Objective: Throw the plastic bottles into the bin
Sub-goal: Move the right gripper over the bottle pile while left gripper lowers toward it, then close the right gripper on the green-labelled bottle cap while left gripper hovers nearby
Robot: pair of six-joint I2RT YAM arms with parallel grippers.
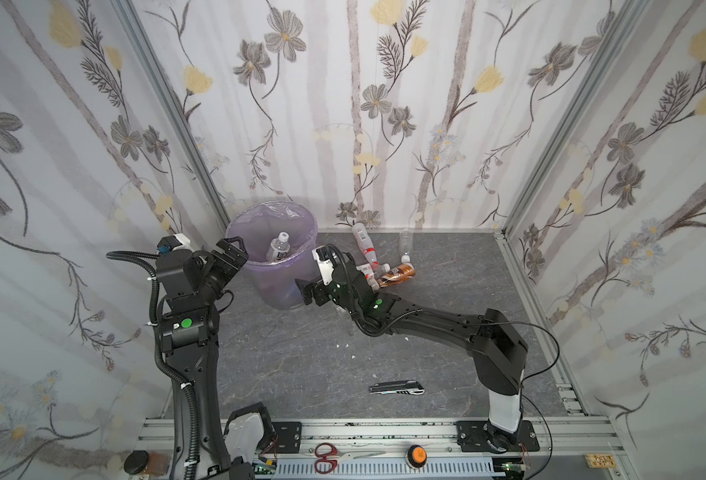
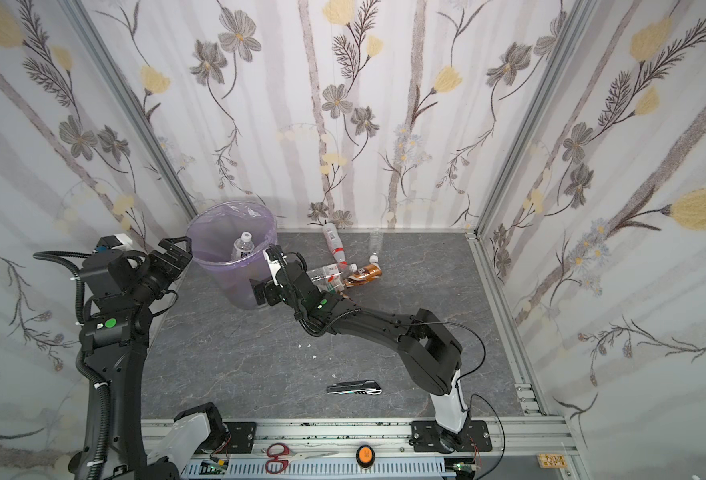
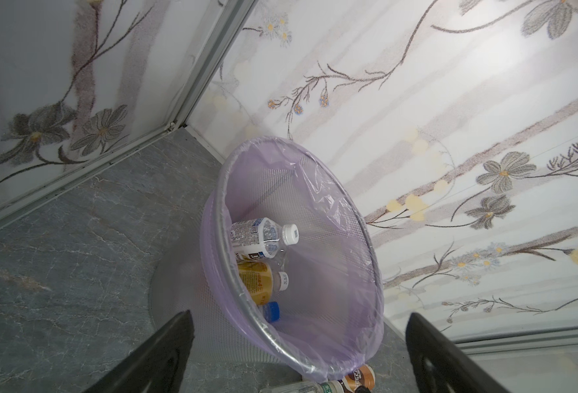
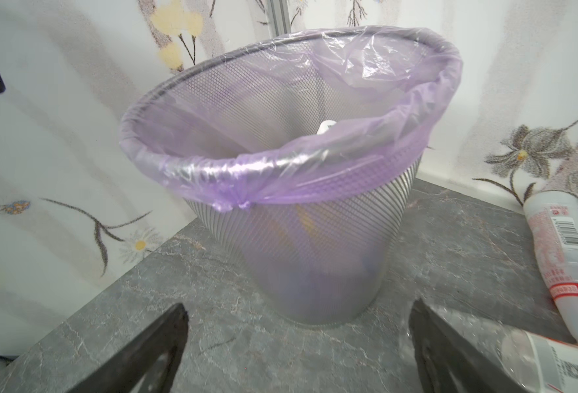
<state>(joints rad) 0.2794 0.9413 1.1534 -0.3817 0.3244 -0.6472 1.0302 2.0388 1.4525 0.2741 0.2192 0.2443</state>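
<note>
Left gripper (image 1: 233, 250) and right gripper (image 1: 304, 291) gape wide, empty. Right one sits close beside bin (image 1: 269, 287); swinging toward bottles (image 1: 364, 241) may topple it.

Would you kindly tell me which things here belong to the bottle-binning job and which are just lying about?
Job: bin; bottle inside it; red-labelled bottle; clear bottle; brown bottle; more bottles beside it.
Lying about: knife; scissors; orange knob.
</note>
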